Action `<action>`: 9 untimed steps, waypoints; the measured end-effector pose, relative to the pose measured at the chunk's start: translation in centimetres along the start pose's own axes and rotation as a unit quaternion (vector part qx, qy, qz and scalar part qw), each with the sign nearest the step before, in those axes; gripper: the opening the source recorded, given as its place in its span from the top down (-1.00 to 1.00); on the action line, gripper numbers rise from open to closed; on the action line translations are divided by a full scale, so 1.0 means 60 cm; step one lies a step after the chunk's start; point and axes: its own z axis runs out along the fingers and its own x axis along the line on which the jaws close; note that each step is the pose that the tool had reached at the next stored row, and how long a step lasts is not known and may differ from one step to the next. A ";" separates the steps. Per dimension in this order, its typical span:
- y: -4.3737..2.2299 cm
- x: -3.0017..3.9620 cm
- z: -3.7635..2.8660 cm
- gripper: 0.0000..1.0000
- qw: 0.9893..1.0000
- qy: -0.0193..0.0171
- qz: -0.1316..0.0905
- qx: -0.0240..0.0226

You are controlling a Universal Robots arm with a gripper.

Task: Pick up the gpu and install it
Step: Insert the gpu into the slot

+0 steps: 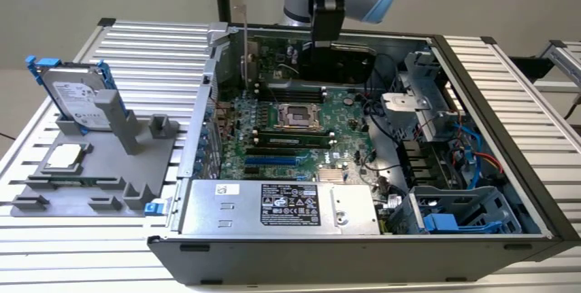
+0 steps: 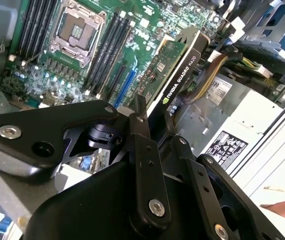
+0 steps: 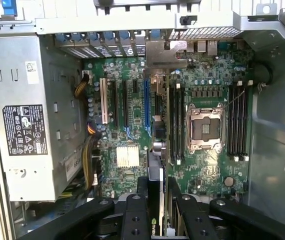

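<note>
GPU point(image 2: 182, 65) position and alignment, from the largest reference down. On the slatted bench point(image 1: 136, 41): open computer case point(image 1: 363, 259), laid on its side, motherboard point(image 3: 210, 170) facing up. On the motherboard: blue expansion slot point(image 3: 146, 105), running toward the case's rear wall. Above the motherboard and clear of it: GPU carried edge-down, green board on one face, black shroud on the other. Long axis parallel to the blue expansion slot; in the first wrist view, seemingly just beside the slot's line rather than over it. Silver end bracket point(image 1: 242, 41) toward the exterior view's left, at the rear wall. Directly below the pincer point(image 2: 155, 119), reaching away from it toward that wall. Pincer closed on the GPU's upper edge, gripping both faces. Judged state: aligning above the slots, card not yet seated.
</note>
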 end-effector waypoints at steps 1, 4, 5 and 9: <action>0.000 0.000 0.000 1.00 1.000 0.000 0.000 0.000; 0.000 0.000 0.001 1.00 1.000 0.000 0.000 0.000; 0.000 0.000 0.001 1.00 1.000 0.000 0.000 0.000; 0.000 0.000 0.002 1.00 1.000 0.000 0.000 0.000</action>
